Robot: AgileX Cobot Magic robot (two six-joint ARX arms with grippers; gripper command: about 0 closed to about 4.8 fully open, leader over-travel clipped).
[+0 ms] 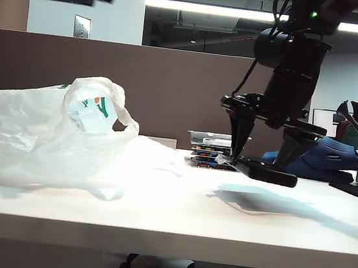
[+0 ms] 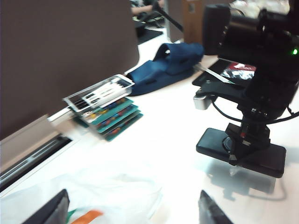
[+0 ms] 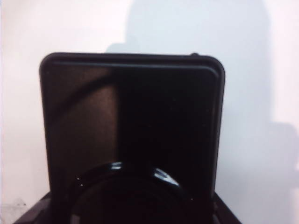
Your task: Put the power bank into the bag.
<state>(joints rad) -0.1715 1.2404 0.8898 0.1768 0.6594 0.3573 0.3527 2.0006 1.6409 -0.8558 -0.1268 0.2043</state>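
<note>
Gripping the power bank (image 1: 267,172) clear of the tabletop (image 1: 169,218), the right tool (image 1: 263,154) carries it bagward while the left tool (image 2: 133,207) gapes wide over the bag (image 1: 48,137).

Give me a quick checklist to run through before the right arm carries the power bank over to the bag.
1. Grip: right gripper shut on the power bank: ok.
2. Lift: power bank hangs clear of the table, its shadow apart below it: ok.
3. Bag mouth open enough to take it: cannot tell; the bag lies slumped at the left.
4. Left gripper: open, above the bag, holding nothing; no handle raised: not ok.
5. Path from power bank to bag: bare tabletop; stack of boxes sits further back: ok.
</note>
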